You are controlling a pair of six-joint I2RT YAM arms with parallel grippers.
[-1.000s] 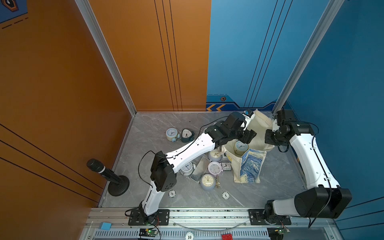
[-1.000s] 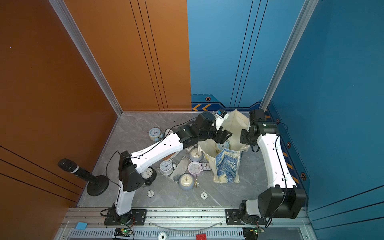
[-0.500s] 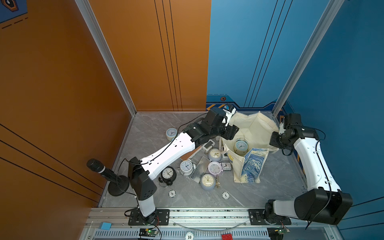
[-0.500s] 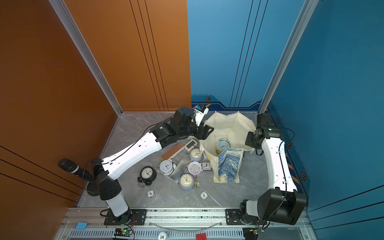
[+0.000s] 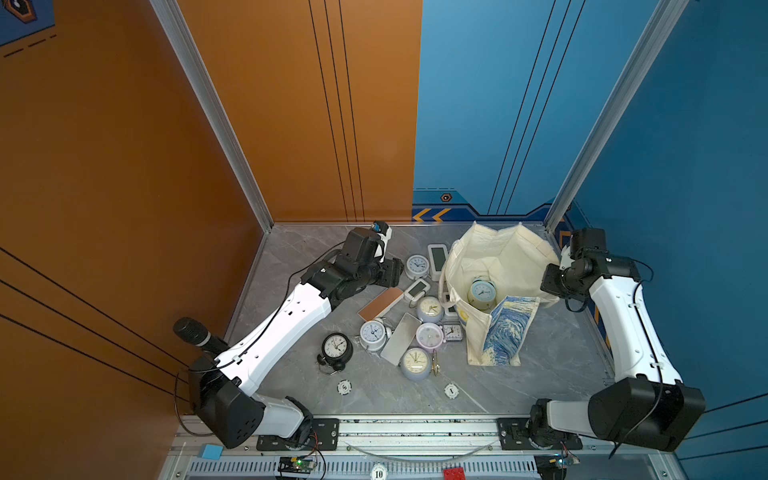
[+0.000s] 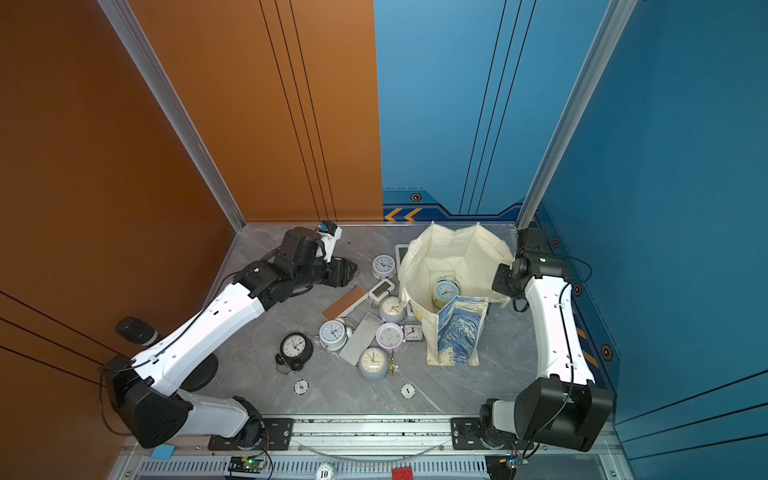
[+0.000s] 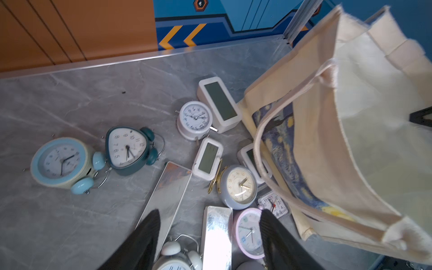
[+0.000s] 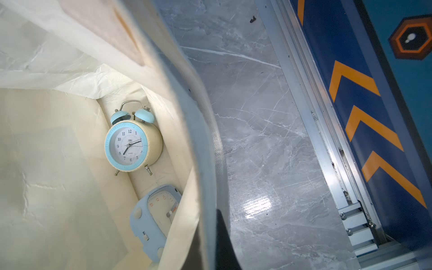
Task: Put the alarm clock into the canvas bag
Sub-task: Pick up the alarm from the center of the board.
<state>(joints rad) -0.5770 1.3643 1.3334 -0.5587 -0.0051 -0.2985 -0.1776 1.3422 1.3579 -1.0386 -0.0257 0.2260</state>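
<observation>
In both top views the canvas bag (image 5: 511,257) (image 6: 461,255) stands with its mouth wide open at the right of the grey marble table (image 5: 395,399). Its cream lining shows, and the starry-night print faces the near side. Deep inside it sits the alarm clock (image 5: 482,291) (image 6: 445,291), pale blue with twin bells. The right gripper (image 5: 550,286) (image 6: 500,284) is clamped on the bag's rim on the right arm's side. The left gripper (image 5: 395,272) (image 6: 347,272) hangs left of the bag, apart from it, with a white round clock (image 5: 417,266) between them.

In the left wrist view, this gripper's fingers (image 7: 145,238) are spread and grasp nothing. More clocks lie outside the bag on the table. A light-blue twin-bell clock (image 7: 63,161) touches a teal triangular clock (image 7: 127,149), and a white digital clock (image 7: 219,102) lies against the bag's foot.

The right wrist view looks down into the bag. The alarm clock (image 8: 127,146) rests in a corner, dial toward the mouth. Just beside it lies a flat pale-blue clock (image 8: 154,217), partly hidden by the bag's wall. One dark finger (image 8: 222,238) shows outside the cloth.
</observation>
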